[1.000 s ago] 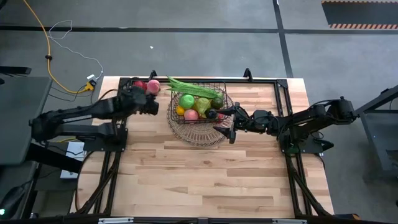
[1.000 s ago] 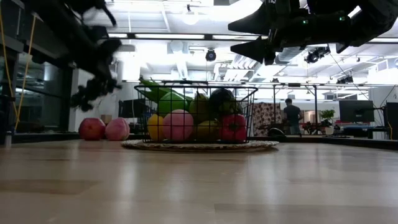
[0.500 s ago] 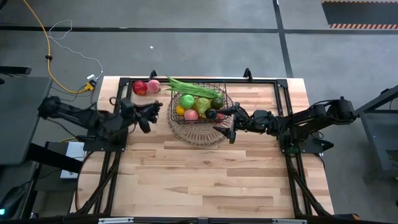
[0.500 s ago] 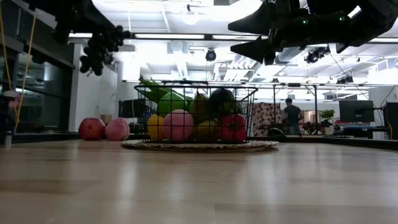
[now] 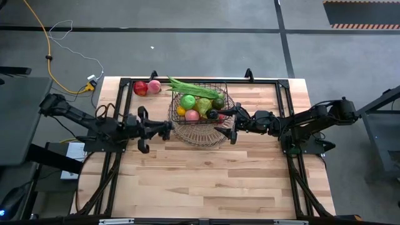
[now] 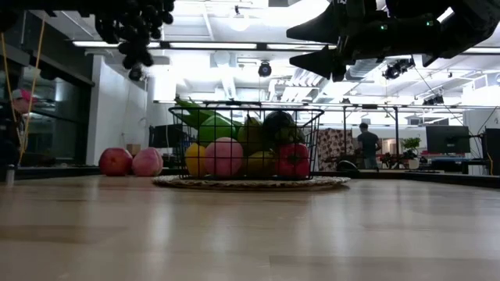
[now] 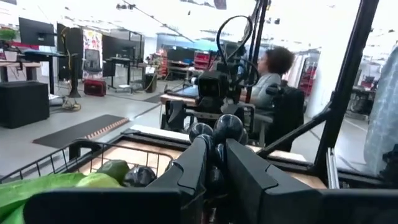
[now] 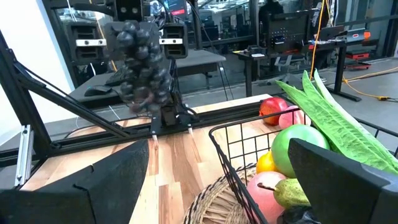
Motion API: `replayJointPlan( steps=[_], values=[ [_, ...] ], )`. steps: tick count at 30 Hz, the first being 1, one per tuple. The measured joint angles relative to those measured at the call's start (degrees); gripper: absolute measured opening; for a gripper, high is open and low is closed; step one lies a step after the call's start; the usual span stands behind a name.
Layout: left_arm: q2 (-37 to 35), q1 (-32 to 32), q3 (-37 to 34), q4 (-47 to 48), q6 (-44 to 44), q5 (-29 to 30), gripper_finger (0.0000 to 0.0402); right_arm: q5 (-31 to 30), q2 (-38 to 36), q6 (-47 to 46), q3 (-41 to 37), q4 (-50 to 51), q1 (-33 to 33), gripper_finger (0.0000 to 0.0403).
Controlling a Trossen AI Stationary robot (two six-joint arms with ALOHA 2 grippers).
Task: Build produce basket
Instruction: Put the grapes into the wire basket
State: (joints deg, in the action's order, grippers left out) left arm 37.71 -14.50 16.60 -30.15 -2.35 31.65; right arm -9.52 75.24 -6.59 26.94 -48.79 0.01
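A pale wooden table [image 5: 206, 175] carries the basket [image 5: 199, 103] of produce near its far edge, resting on a round wire dish [image 5: 199, 132]; a red apple and a pink peach lie to the left. The left gripper [image 5: 164, 129] grips dark grapes beside it.

Low view: grapes [image 6: 137, 23] hang high.

Right wrist view: the right gripper [image 8: 211, 180] is spread open at the basket's rim.

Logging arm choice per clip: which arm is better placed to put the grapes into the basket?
Left. The left gripper is shut on the grapes, raised just beside the basket. The right gripper is open and empty at the basket's other side.
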Motion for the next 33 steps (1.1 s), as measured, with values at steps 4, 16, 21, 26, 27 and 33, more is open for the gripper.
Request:
replayJointPlan(
  steps=[4,16,21,26,27,33],
  values=[
    [0.64,0.78,-0.02,-0.11,0.00,-0.81,0.0045,0.00,0.00,0.12,-0.01,-0.06,-0.01,0.0374],
    [5.50,4.96,-0.02,-5.98,0.96,1.00,0.0045,0.00,0.00,0.61,-0.02,-0.35,0.00,0.0374],
    [13.63,10.41,-0.02,-18.37,5.38,0.97,0.0045,0.00,0.00,0.61,-0.02,-0.46,-0.02,0.0374],
    [21.45,18.75,1.00,-21.85,3.85,-3.70,0.0045,0.00,0.00,0.58,-0.02,-1.30,-0.01,0.0374],
    [23.00,20.45,1.59,-21.89,3.50,-5.11,0.0045,0.00,0.00,0.59,-0.02,-1.34,-0.02,0.0374],
    [30.64,29.53,5.81,-21.94,2.54,-13.15,0.0045,0.00,0.00,0.61,-0.02,-1.67,-0.01,0.0374]
  ],
)
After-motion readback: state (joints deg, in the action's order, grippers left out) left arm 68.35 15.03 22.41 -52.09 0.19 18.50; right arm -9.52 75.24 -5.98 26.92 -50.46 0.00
